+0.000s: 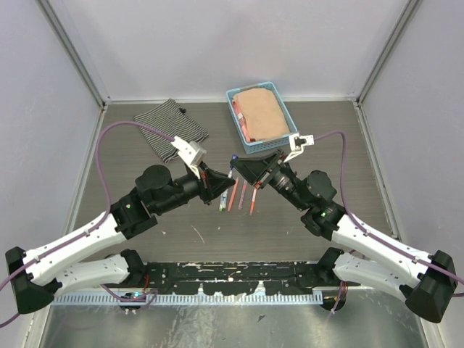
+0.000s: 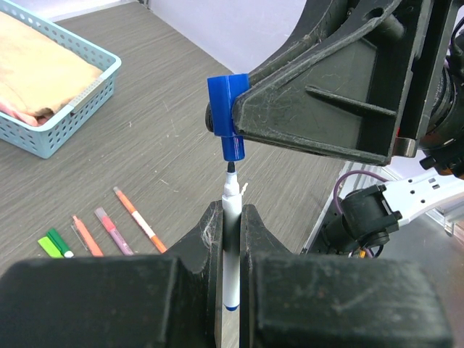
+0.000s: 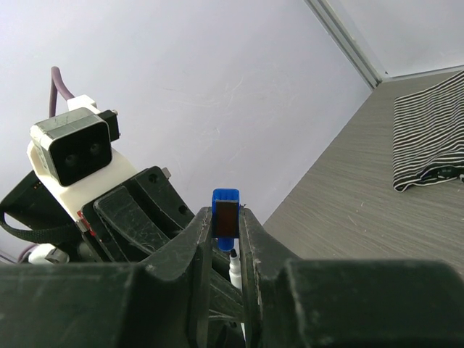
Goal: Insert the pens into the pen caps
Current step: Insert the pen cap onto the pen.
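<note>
A white pen [image 2: 230, 239] with a blue end stands upright between my left gripper's [image 2: 230, 210] fingers, which are shut on it. Its dark tip points up at the mouth of a blue pen cap [image 2: 227, 116], a small gap below it. My right gripper [image 3: 225, 217] is shut on that blue cap [image 3: 225, 197], with the pen's tip [image 3: 235, 268] just under it. From above, both grippers meet over mid-table, left [image 1: 226, 180] and right [image 1: 236, 162]. More pens lie on the table: green [image 2: 59, 241], orange [image 2: 87, 235], pink [image 2: 112, 230] and orange-white [image 2: 139, 220].
A light blue basket [image 1: 233, 109] holding tan cloth stands at the back, right of centre. A striped black-and-white cloth [image 1: 170, 127] lies at the back left. The loose pens [image 1: 243, 194] lie directly below the two grippers. Grey walls close the table on three sides.
</note>
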You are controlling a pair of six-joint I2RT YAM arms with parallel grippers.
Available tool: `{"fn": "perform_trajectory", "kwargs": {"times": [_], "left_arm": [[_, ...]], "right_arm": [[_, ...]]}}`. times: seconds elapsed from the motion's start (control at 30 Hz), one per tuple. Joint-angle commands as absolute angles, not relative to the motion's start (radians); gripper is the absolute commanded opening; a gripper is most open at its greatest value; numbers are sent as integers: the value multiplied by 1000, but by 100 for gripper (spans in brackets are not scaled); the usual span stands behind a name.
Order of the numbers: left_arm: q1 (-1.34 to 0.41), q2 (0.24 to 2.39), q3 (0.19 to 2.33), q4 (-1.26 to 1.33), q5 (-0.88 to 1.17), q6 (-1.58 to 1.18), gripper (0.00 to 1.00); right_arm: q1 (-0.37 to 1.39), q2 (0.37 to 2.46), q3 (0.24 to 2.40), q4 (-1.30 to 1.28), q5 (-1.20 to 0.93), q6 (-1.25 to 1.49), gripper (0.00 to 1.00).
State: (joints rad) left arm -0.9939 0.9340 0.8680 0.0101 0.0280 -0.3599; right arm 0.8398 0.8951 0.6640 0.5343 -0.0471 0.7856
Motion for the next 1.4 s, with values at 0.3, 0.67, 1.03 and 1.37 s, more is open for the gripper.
{"fn": "perform_trajectory", "kwargs": {"times": [0.3, 0.67, 1.03, 1.37], "left_arm": [[-998, 928, 898, 41, 16, -344, 0], [-998, 928, 899, 39, 10, -344, 0], [-997, 932, 902, 37, 7, -343, 0], [-998, 934, 905, 34, 5, -342, 0]], "right_arm": [[834, 872, 687, 542, -43, 781, 0], [834, 864, 683, 533, -54, 782, 0], [834, 863, 671, 525, -92, 778, 0], [835, 880, 664, 506, -89, 774, 0]]}}
